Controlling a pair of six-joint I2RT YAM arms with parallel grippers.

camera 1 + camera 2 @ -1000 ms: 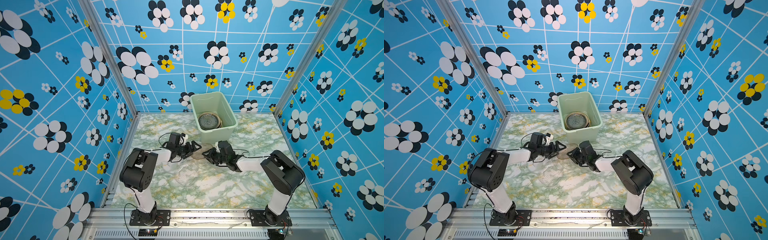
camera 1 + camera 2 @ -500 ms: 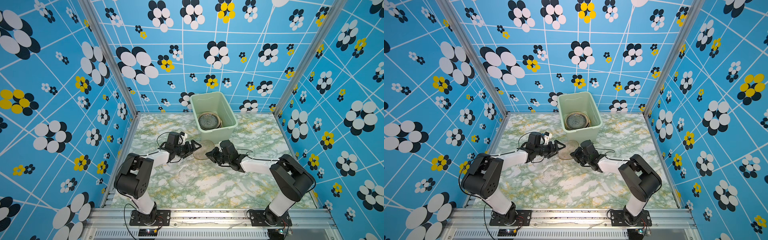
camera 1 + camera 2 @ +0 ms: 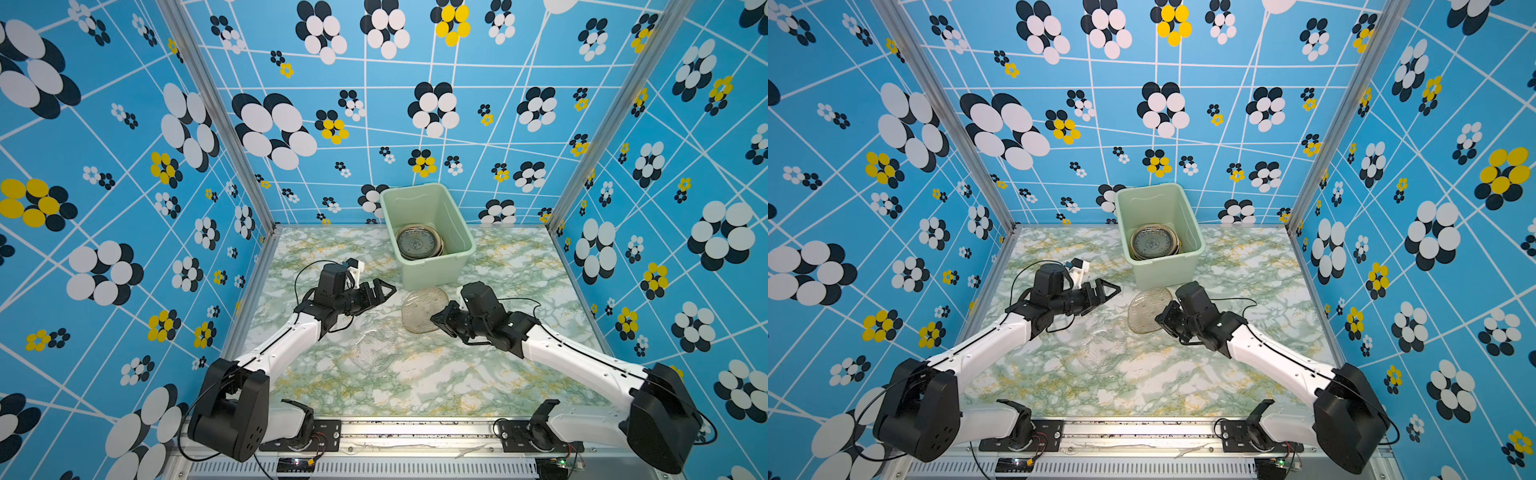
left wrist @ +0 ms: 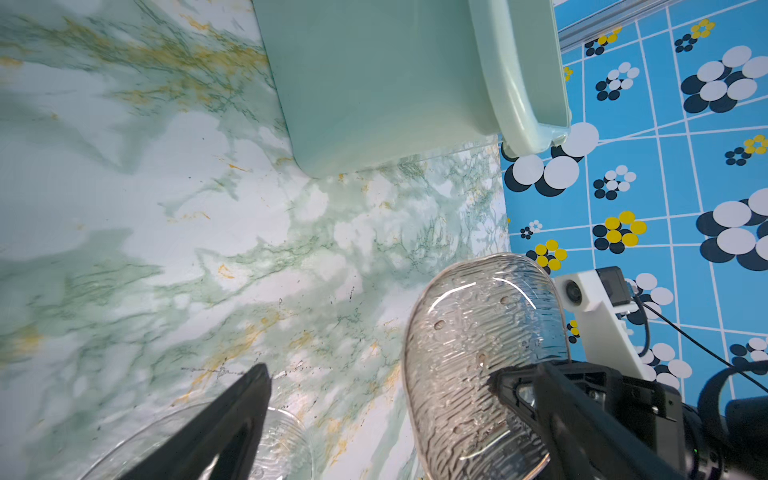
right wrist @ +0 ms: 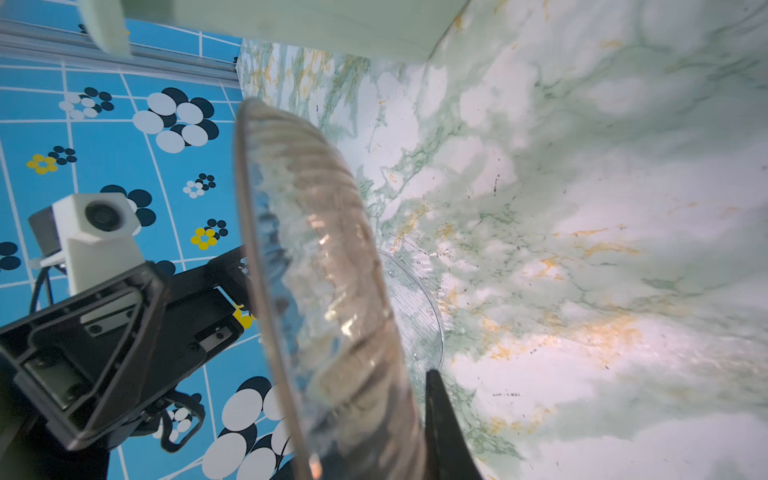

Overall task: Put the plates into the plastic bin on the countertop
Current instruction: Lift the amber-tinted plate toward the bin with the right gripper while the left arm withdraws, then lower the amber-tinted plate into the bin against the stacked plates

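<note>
Brownish glass plate stands tilted, pinched at its edge by right gripper — left gripper gapes wide, empty

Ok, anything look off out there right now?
Only the brown plate: it is tipped up nearly on edge just in front of the bin, pinched at its rim by the right gripper. The clear plate lies flat on the countertop. No chips or spills visible.

No legible text, labels, brands, numbers or signs anywhere
</note>
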